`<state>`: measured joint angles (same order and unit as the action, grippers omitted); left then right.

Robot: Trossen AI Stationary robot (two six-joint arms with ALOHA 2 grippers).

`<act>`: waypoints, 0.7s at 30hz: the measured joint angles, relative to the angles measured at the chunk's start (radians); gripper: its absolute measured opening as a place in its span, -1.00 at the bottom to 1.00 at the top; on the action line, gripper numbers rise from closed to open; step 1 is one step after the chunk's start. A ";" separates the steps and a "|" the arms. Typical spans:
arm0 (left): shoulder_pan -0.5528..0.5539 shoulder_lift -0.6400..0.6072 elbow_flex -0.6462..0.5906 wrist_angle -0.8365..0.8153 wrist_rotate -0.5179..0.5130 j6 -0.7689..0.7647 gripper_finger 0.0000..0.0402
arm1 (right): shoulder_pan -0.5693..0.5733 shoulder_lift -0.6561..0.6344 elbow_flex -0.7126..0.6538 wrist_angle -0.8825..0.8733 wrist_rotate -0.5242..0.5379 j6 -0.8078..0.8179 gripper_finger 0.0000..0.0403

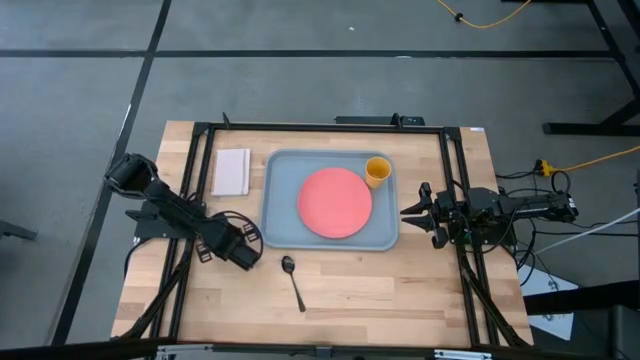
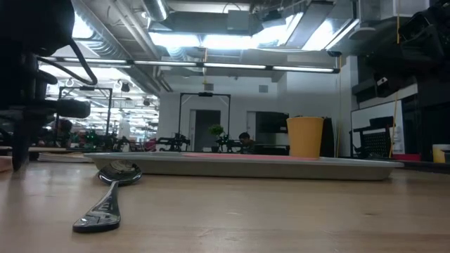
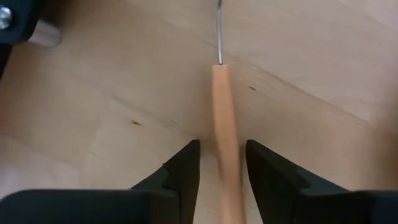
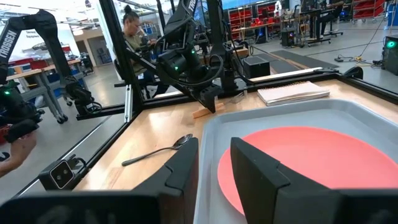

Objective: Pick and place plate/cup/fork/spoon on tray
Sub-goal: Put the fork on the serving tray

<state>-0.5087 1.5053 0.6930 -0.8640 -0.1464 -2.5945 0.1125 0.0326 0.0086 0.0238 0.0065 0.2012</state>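
Pale wooden boards make up the surface (image 1: 400, 285), framed by black rails, with grey floor around it. At about nine o'clock from the middle, the left arm reaches in low, and the left gripper (image 1: 246, 255) sits down at the boards just off the tray's lower-left corner. In the left wrist view its two dark fingers (image 3: 184, 171) stand narrowly apart on either side of the fork (image 3: 224, 130), whose orange handle runs between them and whose thin silver neck points away from the gripper; whether the fingers actually press the handle I cannot tell. The fork lies flat on the wood.

Just beyond the arm, toward eleven o'clock, a pale pad (image 1: 231, 171) lies beside the tray's left edge. At about six o'clock the spoon (image 1: 293, 280) rests on the bare boards, bowl toward the tray, handle pointing toward the near edge, close to the left gripper but apart from it.

At the centre sits the grey-blue tray (image 1: 281, 215). The plate (image 1: 334, 202) lies flat in its middle, and the cup (image 1: 377, 171) stands upright in the tray's corner at about one o'clock, just beside the plate's rim.

At three o'clock the right arm waits past the tray's right edge, the right gripper (image 1: 411, 211) pointing at the tray with its fingers (image 4: 177, 168) slightly apart, holding nothing. Beyond the surface, the right wrist view shows a seated person (image 4: 135, 32).
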 joint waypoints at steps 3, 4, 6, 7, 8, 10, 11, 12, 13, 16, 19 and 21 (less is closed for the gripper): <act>0.000 0.001 0.000 0.005 0.005 -0.015 -0.50 | 0.000 0.000 0.000 0.000 0.000 0.000 -0.51; 0.002 0.001 0.000 0.006 0.004 -0.016 -0.55 | 0.000 0.000 0.000 0.000 0.000 0.000 -0.51; 0.013 0.001 0.000 0.009 0.005 -0.016 -0.67 | 0.000 0.000 0.000 0.000 0.000 0.000 -0.51; 0.020 0.001 0.002 0.010 0.007 -0.014 -0.73 | 0.000 0.000 0.000 0.000 0.000 0.000 -0.51; 0.027 0.001 0.005 0.009 0.008 -0.010 -0.79 | 0.000 0.000 0.000 0.000 0.000 0.000 -0.51; 0.046 0.002 0.012 0.009 0.008 0.015 -0.84 | 0.000 0.000 0.000 0.000 0.000 0.000 -0.51; 0.057 0.003 0.017 0.010 0.007 0.031 -0.84 | 0.000 0.000 0.000 0.000 0.000 0.000 -0.51; 0.067 0.003 0.023 0.011 0.006 0.041 -0.84 | 0.000 0.000 0.000 0.000 0.000 0.000 -0.51; 0.078 0.003 0.033 0.008 0.006 0.055 -0.84 | 0.000 0.000 0.000 0.000 0.000 0.000 -0.51; 0.108 0.003 0.074 -0.039 0.018 0.067 -0.84 | 0.000 0.000 0.000 0.000 0.000 0.000 -0.51; 0.139 0.003 0.145 -0.135 0.026 0.099 -0.84 | 0.000 0.000 0.000 0.000 0.000 0.000 -0.51; 0.163 0.003 0.214 -0.225 0.026 0.117 -0.84 | 0.000 0.000 0.000 0.000 0.000 0.000 -0.51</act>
<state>-0.3461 1.5082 0.9069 -1.0892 -0.1205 -2.4778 0.1127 0.0326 0.0086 0.0238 0.0063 0.2012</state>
